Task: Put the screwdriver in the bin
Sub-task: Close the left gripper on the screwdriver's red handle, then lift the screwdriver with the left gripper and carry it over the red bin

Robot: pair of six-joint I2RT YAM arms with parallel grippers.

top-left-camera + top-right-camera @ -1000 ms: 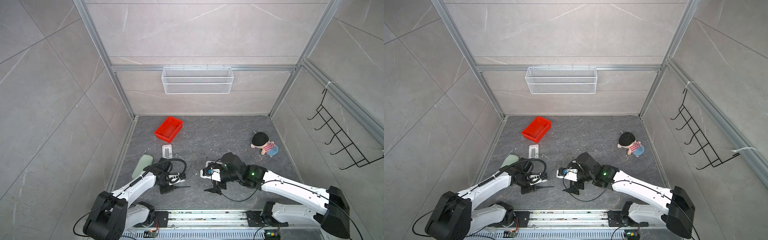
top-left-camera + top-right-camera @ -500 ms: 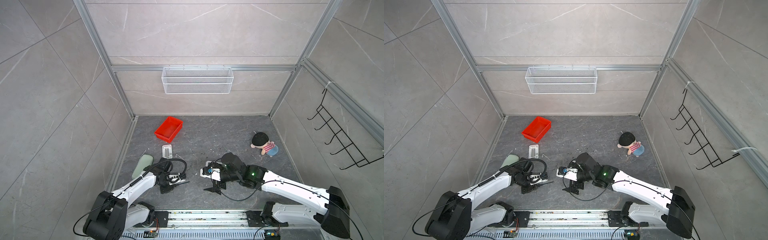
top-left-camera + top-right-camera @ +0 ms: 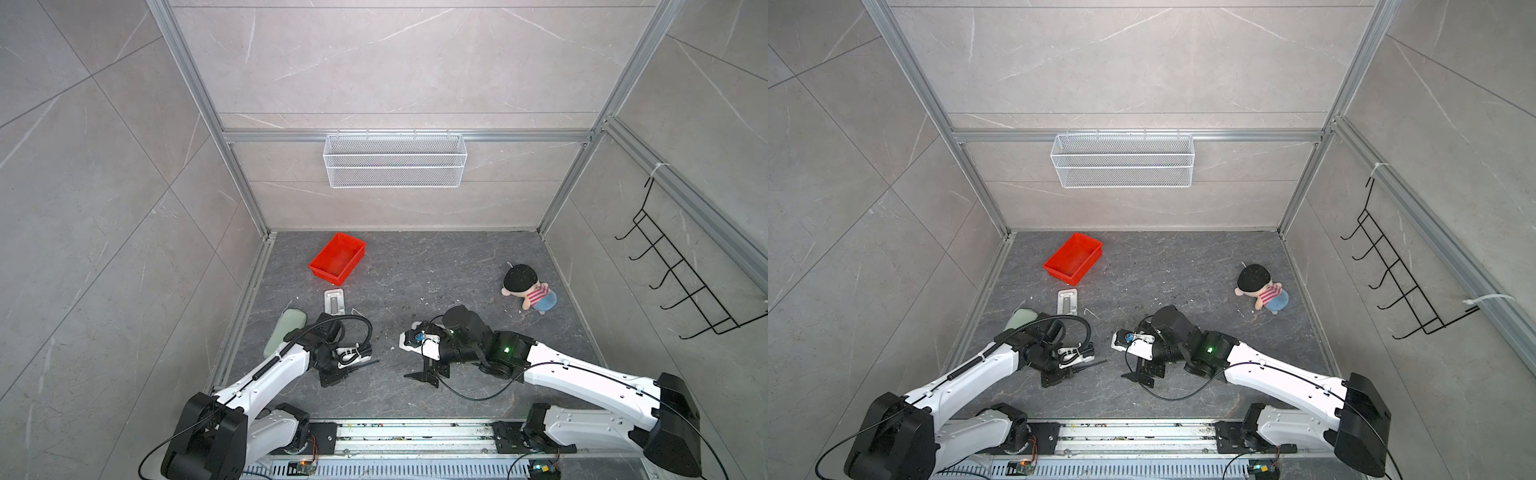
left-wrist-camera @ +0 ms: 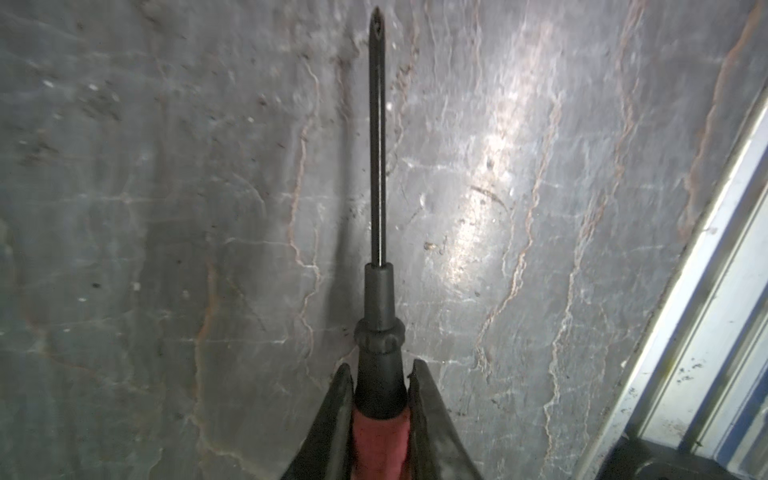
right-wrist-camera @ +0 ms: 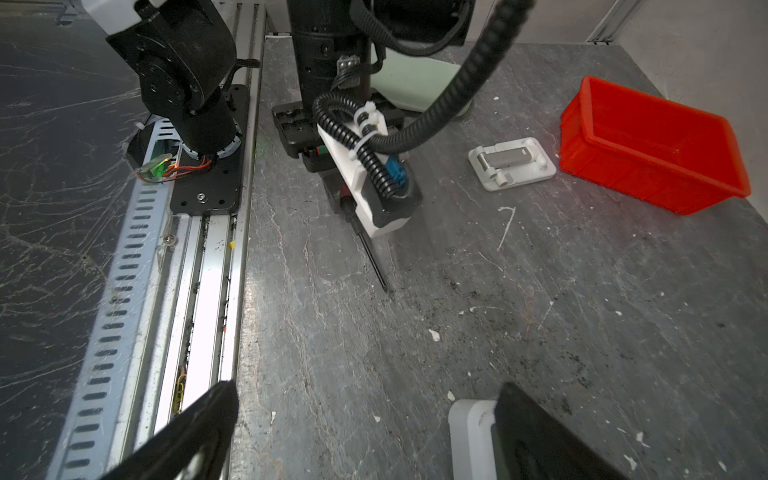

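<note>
One grasp made: left gripper (image 4: pixel 380 392) jaws pinching slim red-handled, dark-shafted screwdriver (image 4: pixel 379 316) low over grey stone table (image 3: pixel 415 266). Right gripper (image 5: pixel 365 432) jaws spread, empty. Next: lift, carry to small red plastic bin (image 3: pixel 337 260), well apart.

Left pincer (image 4: pixel 379 399) closed onto screwdriver (image 4: pixel 378 291) handle since a second ago; shaft now slightly raised.

No legible text, labels, brands or nos. anywhere in frame.
</note>
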